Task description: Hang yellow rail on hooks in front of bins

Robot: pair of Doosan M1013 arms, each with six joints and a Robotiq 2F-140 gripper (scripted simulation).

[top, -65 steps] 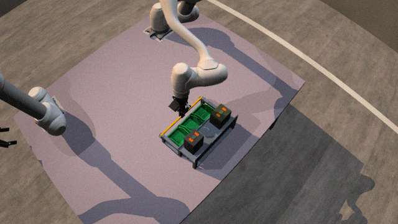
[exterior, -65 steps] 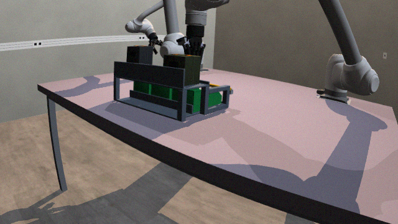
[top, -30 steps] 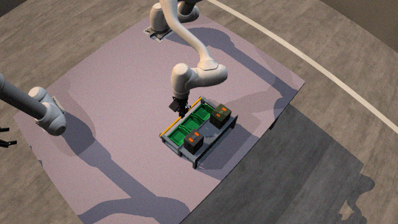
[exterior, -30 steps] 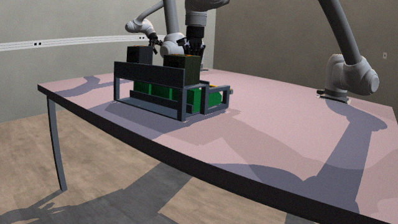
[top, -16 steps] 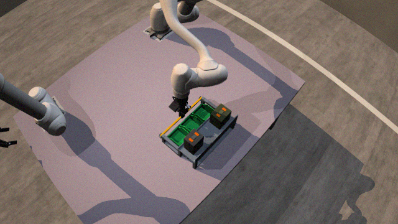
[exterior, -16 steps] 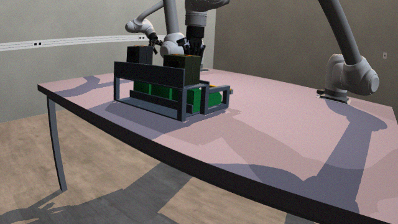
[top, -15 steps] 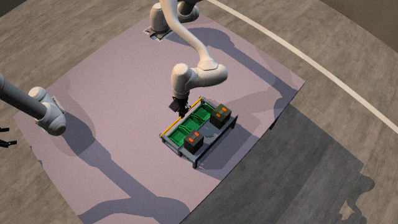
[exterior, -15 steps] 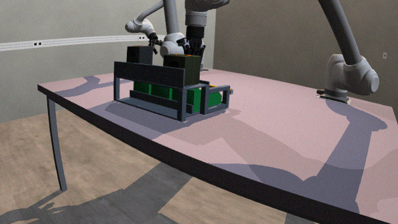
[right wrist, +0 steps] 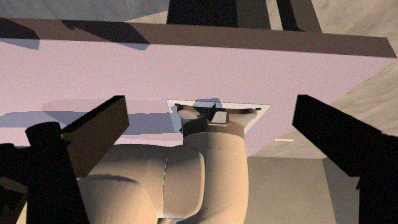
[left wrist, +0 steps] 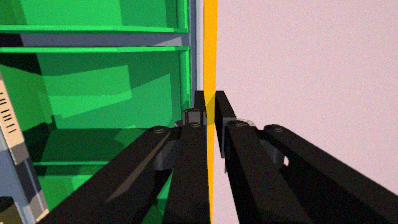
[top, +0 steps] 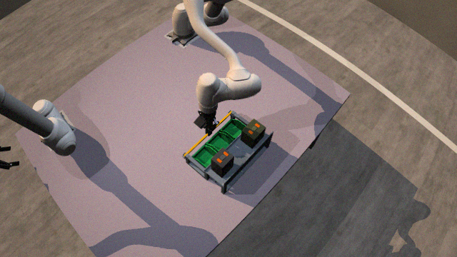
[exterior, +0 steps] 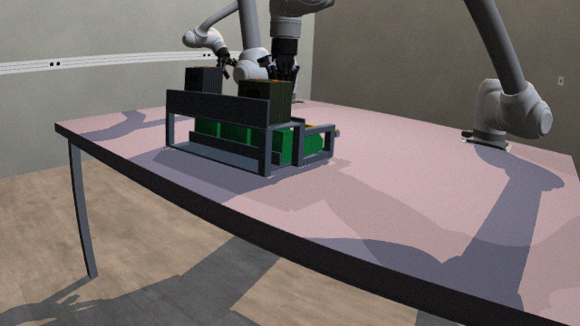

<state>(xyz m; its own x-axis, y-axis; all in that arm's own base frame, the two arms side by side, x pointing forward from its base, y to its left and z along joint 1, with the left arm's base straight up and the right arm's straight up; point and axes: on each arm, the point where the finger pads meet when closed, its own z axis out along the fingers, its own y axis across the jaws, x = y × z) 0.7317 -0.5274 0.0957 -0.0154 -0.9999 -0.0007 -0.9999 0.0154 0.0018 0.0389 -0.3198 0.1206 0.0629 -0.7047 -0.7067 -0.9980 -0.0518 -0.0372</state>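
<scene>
The yellow rail (top: 196, 145) (exterior: 310, 126) (left wrist: 210, 50) runs along the open front of the grey shelf (top: 240, 150) (exterior: 217, 109), beside the green bins (top: 204, 157) (exterior: 313, 144) (left wrist: 115, 95). The bins stand in a row in the shelf. My left gripper (top: 210, 133) (exterior: 285, 74) (left wrist: 208, 105) points down and is shut on the rail near its middle. The rail's ends are close to the shelf's front corners; whether they sit between the hooks' end plates is too small to tell. My right gripper (top: 13, 155) (exterior: 231, 69) (right wrist: 211, 110) is wide open and empty, far from the shelf.
Two dark boxes with orange marks, one at the near end (top: 223, 162) (exterior: 204, 81) and one at the far end (top: 253, 133) (exterior: 265, 97), stand on the shelf's upper level behind the bins. The table's edge (exterior: 362, 263) runs behind the shelf.
</scene>
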